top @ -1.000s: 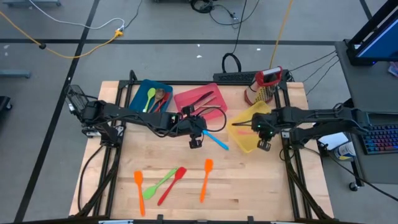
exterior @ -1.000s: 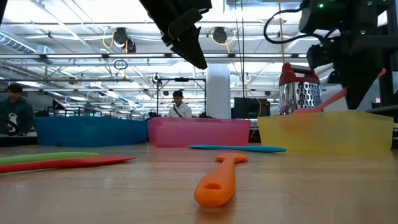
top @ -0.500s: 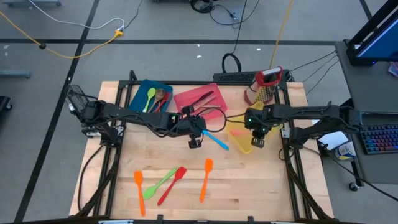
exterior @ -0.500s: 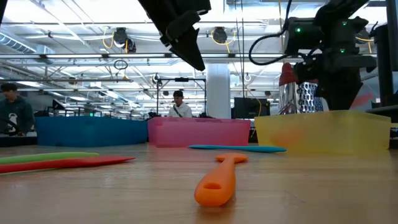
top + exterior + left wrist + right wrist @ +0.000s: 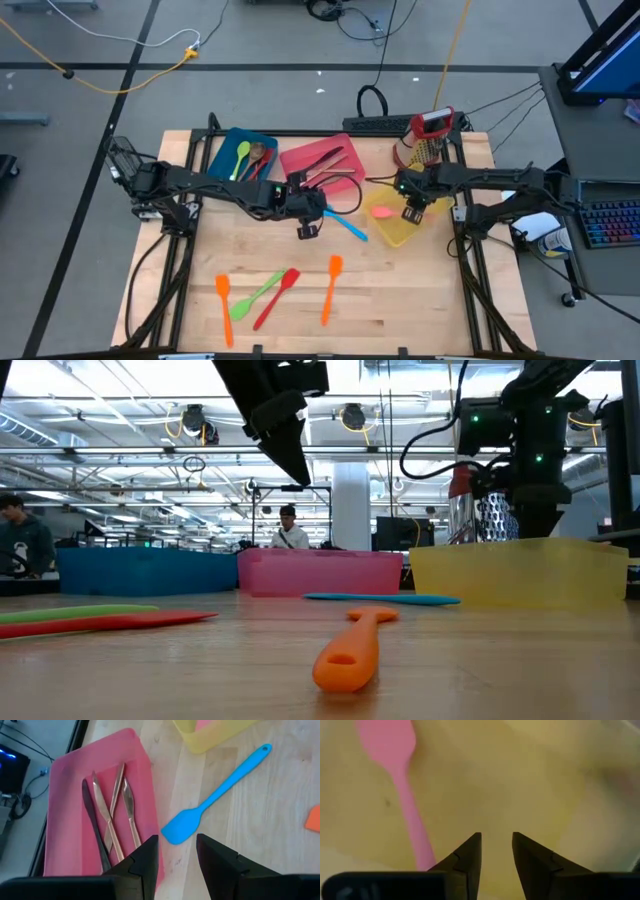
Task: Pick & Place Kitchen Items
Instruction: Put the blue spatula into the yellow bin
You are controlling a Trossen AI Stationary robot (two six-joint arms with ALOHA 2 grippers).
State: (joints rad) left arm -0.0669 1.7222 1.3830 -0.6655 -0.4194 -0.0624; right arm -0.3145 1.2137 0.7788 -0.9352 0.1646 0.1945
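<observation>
The wooden table [image 5: 400,290] carries three bins along its far side: a blue bin [image 5: 232,150] with a green spoon [image 5: 242,157] and wooden spoons [image 5: 258,156] inside, a pink bin [image 5: 70,795] holding copper cutlery [image 5: 117,815] and a black piece [image 5: 92,825], and a yellow bin [image 5: 395,228]. A red-topped grater [image 5: 430,135] stands just behind the yellow bin.

The right gripper [image 5: 412,215] hovers over the yellow bin with its fingers [image 5: 470,855] parted and nothing between them; a pink spatula [image 5: 402,785] lies on the bin floor just beside them.

The left gripper [image 5: 307,230] hangs beside the pink bin, fingers apart and empty; the blue spatula [image 5: 210,802] lies on the table just ahead of it, between the pink and yellow bins.

Near the front edge lie two orange spatulas [image 5: 329,290] [image 5: 224,308], a red spatula [image 5: 275,298] and a green one [image 5: 255,296], well apart from both grippers.
</observation>
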